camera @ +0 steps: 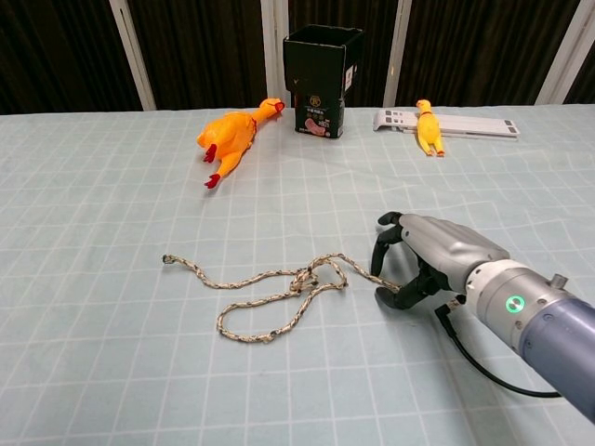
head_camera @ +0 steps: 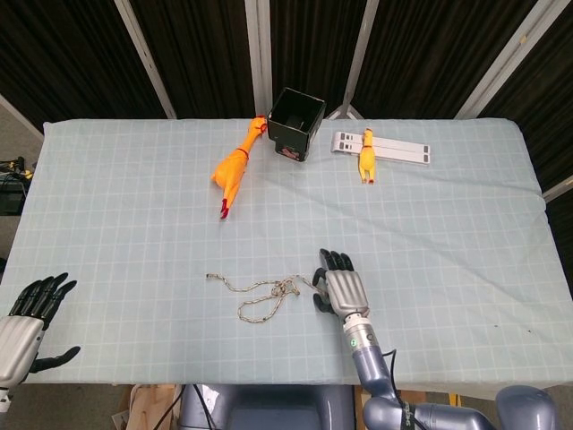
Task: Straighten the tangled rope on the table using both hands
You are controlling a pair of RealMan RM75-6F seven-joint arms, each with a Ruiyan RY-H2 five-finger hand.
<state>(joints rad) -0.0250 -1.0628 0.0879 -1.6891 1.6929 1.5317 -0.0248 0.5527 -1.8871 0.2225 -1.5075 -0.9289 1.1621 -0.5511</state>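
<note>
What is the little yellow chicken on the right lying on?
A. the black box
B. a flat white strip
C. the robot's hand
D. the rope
B. The small rubber chicken lies across a flat white strip near the table's far edge, apart from the black box, the rope and the right hand.
</note>
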